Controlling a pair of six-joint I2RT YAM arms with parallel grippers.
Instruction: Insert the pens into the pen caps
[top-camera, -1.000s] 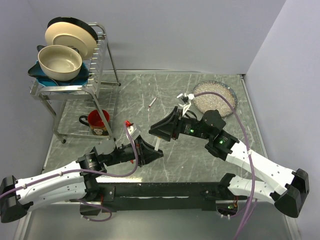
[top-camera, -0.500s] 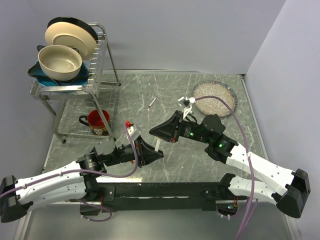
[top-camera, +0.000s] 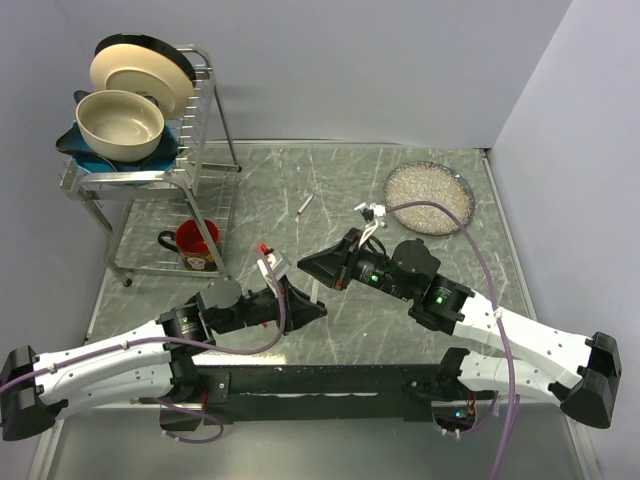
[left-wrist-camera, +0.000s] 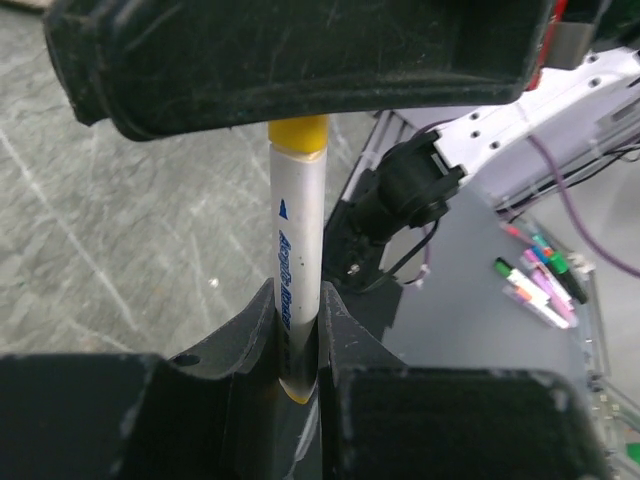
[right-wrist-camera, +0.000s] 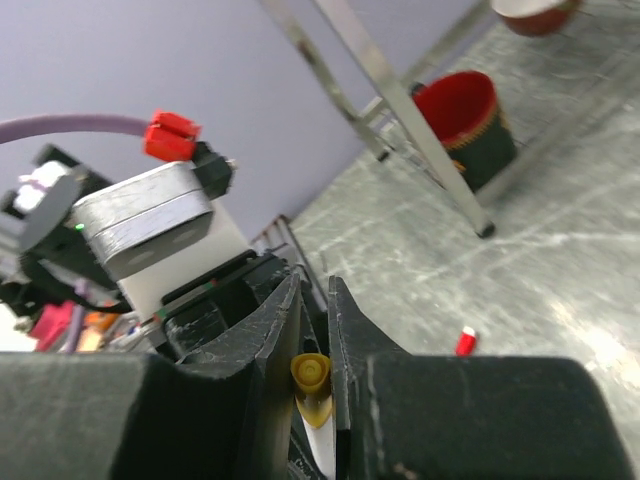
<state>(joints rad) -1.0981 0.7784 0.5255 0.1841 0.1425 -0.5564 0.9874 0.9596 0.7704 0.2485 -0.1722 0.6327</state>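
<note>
A white pen (left-wrist-camera: 298, 270) stands between my two grippers, a yellow-orange pen cap (left-wrist-camera: 299, 131) on its upper end. My left gripper (left-wrist-camera: 298, 335) is shut on the lower barrel. My right gripper (right-wrist-camera: 317, 285) is shut on that pen cap (right-wrist-camera: 311, 378), the white barrel (right-wrist-camera: 322, 445) showing below it. From above, the left gripper (top-camera: 305, 310) and right gripper (top-camera: 314, 268) meet tip to tip with the pen (top-camera: 318, 291) between them. A second pen (top-camera: 305, 204) lies on the table farther back. A red pen cap (right-wrist-camera: 466, 341) lies on the table.
A metal dish rack (top-camera: 195, 150) with a bowl (top-camera: 120, 125) and plates stands at the back left, a red mug (top-camera: 196, 243) under it. A shallow dish of white grains (top-camera: 429, 193) sits at the back right. Purple cables loop over both arms.
My right gripper has closed on the yellow-orange cap and moved only slightly. The left gripper has kept its hold on the pen and moved only slightly.
</note>
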